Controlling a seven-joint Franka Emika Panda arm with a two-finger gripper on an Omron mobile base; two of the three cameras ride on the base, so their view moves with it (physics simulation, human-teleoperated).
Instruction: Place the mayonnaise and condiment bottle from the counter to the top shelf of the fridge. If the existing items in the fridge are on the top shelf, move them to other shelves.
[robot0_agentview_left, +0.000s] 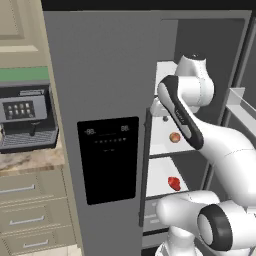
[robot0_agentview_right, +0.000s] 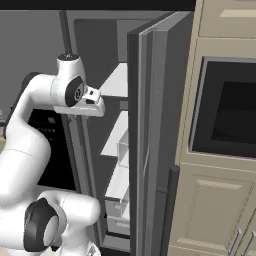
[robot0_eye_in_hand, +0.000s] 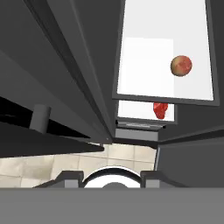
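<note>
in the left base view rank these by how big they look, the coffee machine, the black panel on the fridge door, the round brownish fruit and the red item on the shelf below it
1. Black panel
2. Coffee machine
3. Red item and round brownish fruit: both tiny and look about alike, so I won't rank them.

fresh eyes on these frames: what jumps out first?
The white arm in front of the open fridge. Next, two bits of food inside: a round brownish item on a middle shelf and a red item on the shelf below; the hand view looks down on both. A coffee machine sits on the counter left of the fridge.
</note>
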